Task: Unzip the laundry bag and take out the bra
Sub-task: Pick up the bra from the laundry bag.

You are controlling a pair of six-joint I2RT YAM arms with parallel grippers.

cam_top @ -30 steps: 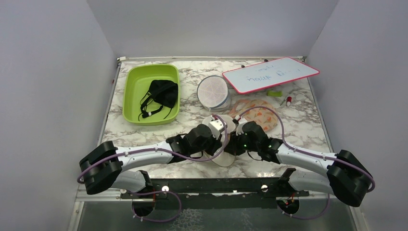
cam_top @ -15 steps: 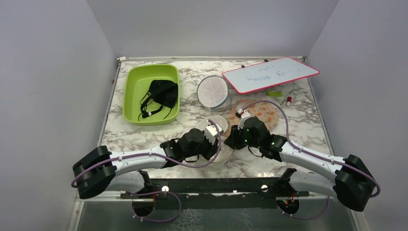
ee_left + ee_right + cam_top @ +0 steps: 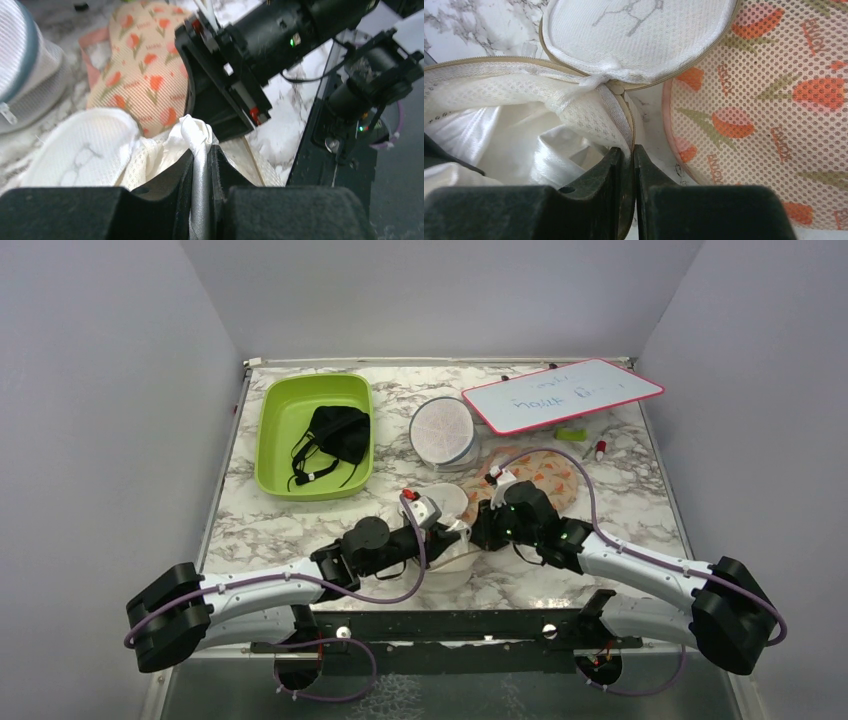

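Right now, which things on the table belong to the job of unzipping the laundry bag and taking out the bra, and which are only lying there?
Job: laundry bag, gripped by the left gripper and the right gripper; bra, lying in the laundry bag.
Lying about: plain mesh pod; floral pouch; whiteboard.

Table top: white marble pattern, grey veins. Enclosure plain pale grey: 9 o'clock wall, 12 o'clock wall, 3 o'clock wall. Black metal rail along the 6 o'clock edge. Light even, shadows soft.
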